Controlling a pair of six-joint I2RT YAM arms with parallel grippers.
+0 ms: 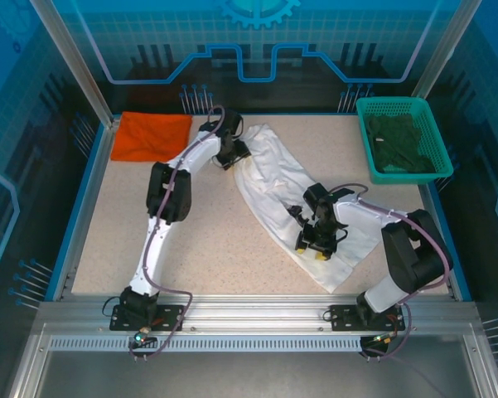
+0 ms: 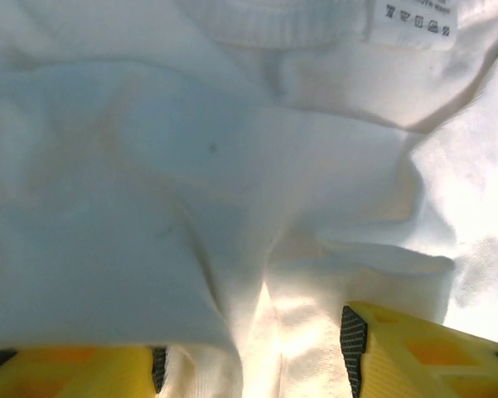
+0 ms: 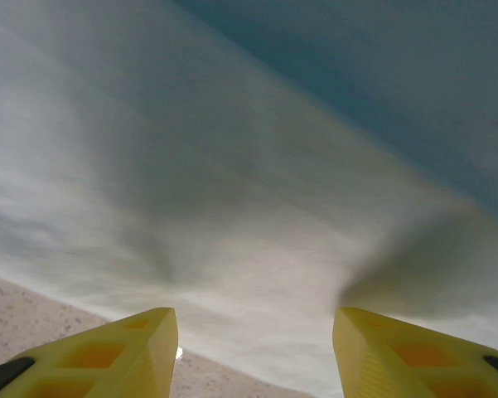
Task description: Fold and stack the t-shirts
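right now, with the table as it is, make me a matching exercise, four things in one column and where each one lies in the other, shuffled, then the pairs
Things:
1. orange t-shirt
2. white t-shirt
3. green basket
4. dark green cloth

Places:
a. spread out diagonally from the middle of the table toward its near right
b. at the far right corner
c. folded at the far left corner
d. lying inside the basket

Pairs: 1-c, 2-a, 3-b, 4-d
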